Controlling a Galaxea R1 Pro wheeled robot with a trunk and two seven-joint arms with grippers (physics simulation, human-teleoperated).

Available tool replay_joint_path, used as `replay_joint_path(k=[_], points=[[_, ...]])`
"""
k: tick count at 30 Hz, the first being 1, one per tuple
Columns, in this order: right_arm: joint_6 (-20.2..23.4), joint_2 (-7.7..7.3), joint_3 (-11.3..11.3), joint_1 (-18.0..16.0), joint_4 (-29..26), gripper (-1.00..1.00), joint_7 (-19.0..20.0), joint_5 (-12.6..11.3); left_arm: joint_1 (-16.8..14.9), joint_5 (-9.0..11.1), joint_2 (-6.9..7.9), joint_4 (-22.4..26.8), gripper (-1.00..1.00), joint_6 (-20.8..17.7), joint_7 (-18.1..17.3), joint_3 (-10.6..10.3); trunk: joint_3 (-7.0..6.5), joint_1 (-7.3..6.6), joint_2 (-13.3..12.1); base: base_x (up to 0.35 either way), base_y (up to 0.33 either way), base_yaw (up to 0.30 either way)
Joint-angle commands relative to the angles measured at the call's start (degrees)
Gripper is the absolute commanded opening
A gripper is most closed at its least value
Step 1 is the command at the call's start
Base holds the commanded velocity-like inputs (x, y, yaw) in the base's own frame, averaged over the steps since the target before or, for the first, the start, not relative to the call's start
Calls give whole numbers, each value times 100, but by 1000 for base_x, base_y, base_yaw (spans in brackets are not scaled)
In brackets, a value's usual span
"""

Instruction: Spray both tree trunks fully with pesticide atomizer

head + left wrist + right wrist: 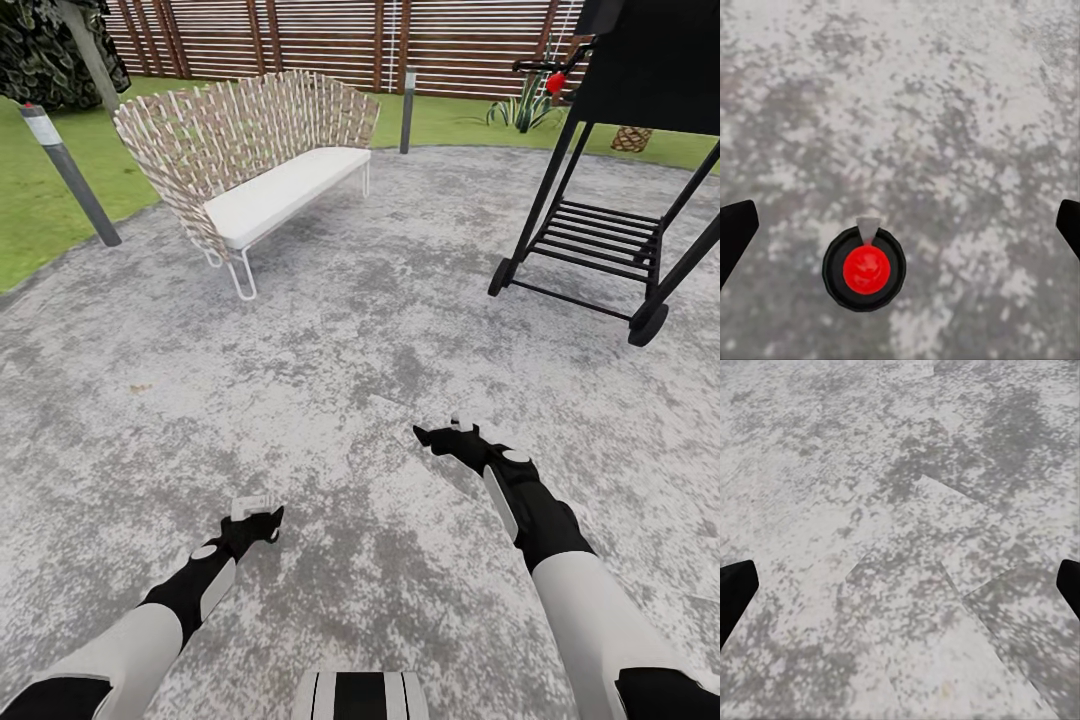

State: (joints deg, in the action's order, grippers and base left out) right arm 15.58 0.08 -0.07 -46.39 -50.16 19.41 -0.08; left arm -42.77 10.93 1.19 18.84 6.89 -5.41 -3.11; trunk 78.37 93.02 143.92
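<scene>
Both arms hang low over the mottled paving (360,330), likely a carry pose for driving. The left gripper (256,512) and right gripper (452,432) are both spread wide, the left holding the atomizer, the right holding nothing. The atomizer is in sight here. Beyond the bench (262,170) lie lawn (40,210) and fence (330,40), presumably the way to go.

Right gripper (900,585) over mottled paving

The two black fingertips (735,592) sit at opposite edges of the frame, wide apart with nothing between them (just ground). Below lies grey-white speckled stone floor (900,472), crossed by faint angular seams and darker blotches.
</scene>
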Motion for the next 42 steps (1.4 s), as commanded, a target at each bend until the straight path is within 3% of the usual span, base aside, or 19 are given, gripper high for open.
replay_joint_path(k=[1,9,34,42], points=[[35,1,-2,-1,-9,100,17,-1,-1,57,4,-15,100,21,-13,-32,4,-1,1,0,0,0],[33,1,-26,-1,-11,100,17,-1,-1,50,-8,-88,100,31,-13,-33,137,14,9,0,0,0],[33,9,-23,-1,-2,100,19,-1,-3,41,-30,-4,100,60,-31,-102,137,14,9,0,0,0],[33,9,-28,-1,-6,100,18,-1,-3,41,-14,4,100,67,-31,-102,311,30,17,0,0,0]])
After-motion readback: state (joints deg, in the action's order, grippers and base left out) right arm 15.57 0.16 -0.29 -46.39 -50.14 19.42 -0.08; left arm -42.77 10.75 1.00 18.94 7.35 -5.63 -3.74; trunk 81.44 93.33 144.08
